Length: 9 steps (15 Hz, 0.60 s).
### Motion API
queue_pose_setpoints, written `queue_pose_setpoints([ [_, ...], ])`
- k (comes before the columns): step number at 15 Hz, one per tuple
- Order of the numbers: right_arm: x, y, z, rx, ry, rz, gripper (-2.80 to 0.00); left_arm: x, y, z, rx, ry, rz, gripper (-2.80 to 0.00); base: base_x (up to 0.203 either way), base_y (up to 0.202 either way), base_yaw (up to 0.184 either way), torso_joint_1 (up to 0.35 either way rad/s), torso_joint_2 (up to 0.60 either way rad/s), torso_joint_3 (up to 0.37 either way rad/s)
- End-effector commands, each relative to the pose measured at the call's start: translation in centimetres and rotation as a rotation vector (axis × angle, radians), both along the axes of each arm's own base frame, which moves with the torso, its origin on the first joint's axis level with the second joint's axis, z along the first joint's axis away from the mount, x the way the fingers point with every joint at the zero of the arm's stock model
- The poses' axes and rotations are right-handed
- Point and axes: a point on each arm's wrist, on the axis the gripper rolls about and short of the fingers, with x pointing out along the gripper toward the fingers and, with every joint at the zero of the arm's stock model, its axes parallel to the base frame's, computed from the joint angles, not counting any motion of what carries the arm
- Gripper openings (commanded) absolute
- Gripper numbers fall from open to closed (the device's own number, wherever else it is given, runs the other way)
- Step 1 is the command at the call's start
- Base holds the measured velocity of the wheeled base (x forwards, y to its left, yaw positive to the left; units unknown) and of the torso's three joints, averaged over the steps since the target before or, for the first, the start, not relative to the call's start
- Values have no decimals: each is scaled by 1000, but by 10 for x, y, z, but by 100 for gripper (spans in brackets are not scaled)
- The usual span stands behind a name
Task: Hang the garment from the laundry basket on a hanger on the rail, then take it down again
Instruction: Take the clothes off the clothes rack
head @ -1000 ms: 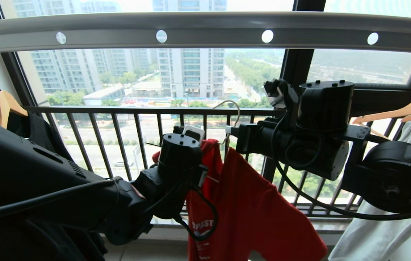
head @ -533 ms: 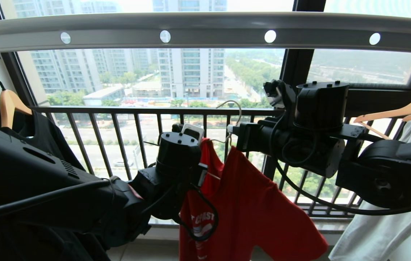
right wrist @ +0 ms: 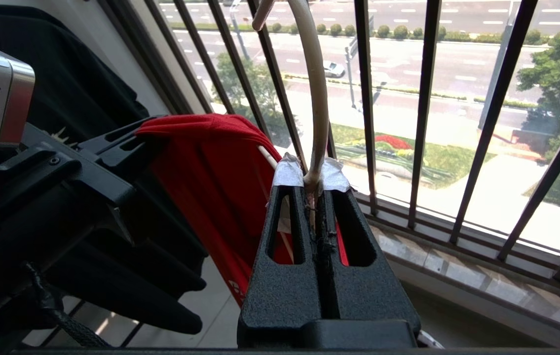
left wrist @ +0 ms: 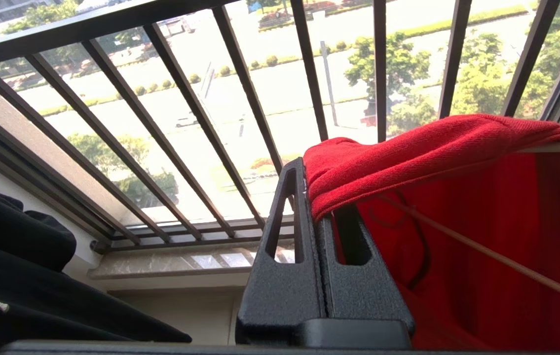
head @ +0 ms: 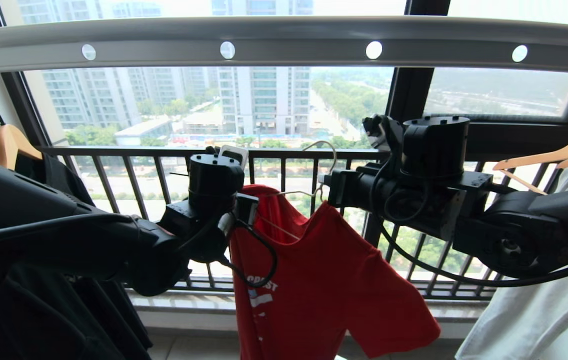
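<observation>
The garment point(head: 324, 280), a red T-shirt with white print, hangs on the white wire hanger point(head: 325, 148), below the grey rail point(head: 284, 45) with its round holes. The hanger's hook is in the air under the rail, not on it. My right gripper point(right wrist: 312, 182) is shut on the hanger's twisted neck, just under the hook point(right wrist: 317, 88). My left gripper point(left wrist: 309, 195) is shut on the garment's shoulder fabric point(left wrist: 408, 148), at the left of the shirt; the cloth drapes over one fingertip. The laundry basket is out of view.
A black shirt on a wooden hanger point(head: 8, 145) hangs at the far left, right behind my left arm. A white shirt point(head: 539, 310) on a wooden hanger point(head: 564, 150) hangs at the far right. The dark window railing point(head: 138, 150) and a stone sill point(right wrist: 457, 266) lie just beyond.
My left gripper has shut on the garment's shoulder and moved left and slightly up, drawing the shirt wider along the hanger. The right gripper has kept its hold and barely moved.
</observation>
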Motion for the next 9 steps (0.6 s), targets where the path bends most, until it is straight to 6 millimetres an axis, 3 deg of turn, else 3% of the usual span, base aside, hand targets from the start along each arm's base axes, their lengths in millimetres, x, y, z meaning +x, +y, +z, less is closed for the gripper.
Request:
queue_pose_setpoints([
  [1,2,0,-2,0,4,-5,-280,21,11,-9,10,11,54,-280,0,0,0,0,0,0],
  [6,3,-2,1,5,-4,-11,-280,51,28,-37,6,79,7,-280,0,0,0,0,0,0],
  [9,3,-3,1,6,-7,-14,-280,63,31,-41,-100,90,-36,-280,0,0,0,0,0,0],
])
